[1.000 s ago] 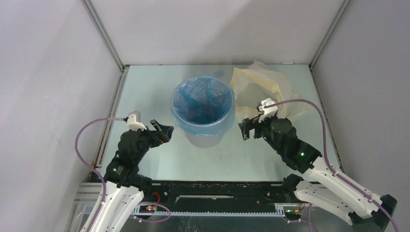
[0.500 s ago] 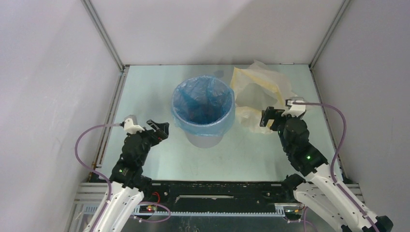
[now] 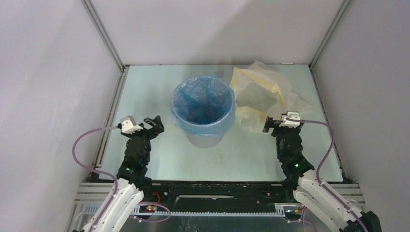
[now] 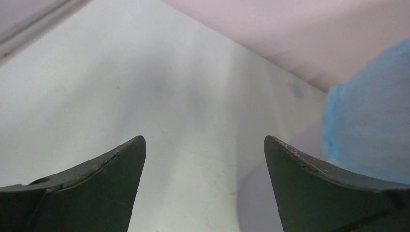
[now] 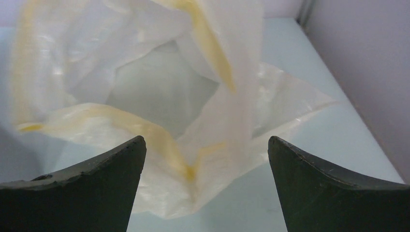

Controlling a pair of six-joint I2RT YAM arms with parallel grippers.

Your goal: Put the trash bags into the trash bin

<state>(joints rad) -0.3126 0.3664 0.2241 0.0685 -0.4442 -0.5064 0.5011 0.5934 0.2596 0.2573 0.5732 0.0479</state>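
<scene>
Hovering with jaws spread wide and nothing between them, the left gripper (image 4: pixel 203 145) is sitting left of the trash bin (image 3: pixel 205 139), with bare table (image 3: pixel 145 87) lying between them. The right gripper (image 5: pixel 205 145), likewise splayed and empty, is facing the crumpled, translucent pale yellow bag (image 5: pixel 145 72) just beyond its tips. The crinkly blue trash bag (image 3: pixel 203 104) is lining the bin, folding over its rim and hiding most of the grey wall.

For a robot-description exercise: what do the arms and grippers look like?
Each arm has black upper links, white lower links, a green light and a looping mauve cable to a white wrist module. The left gripper and right gripper have dark, tapered fingers.
</scene>
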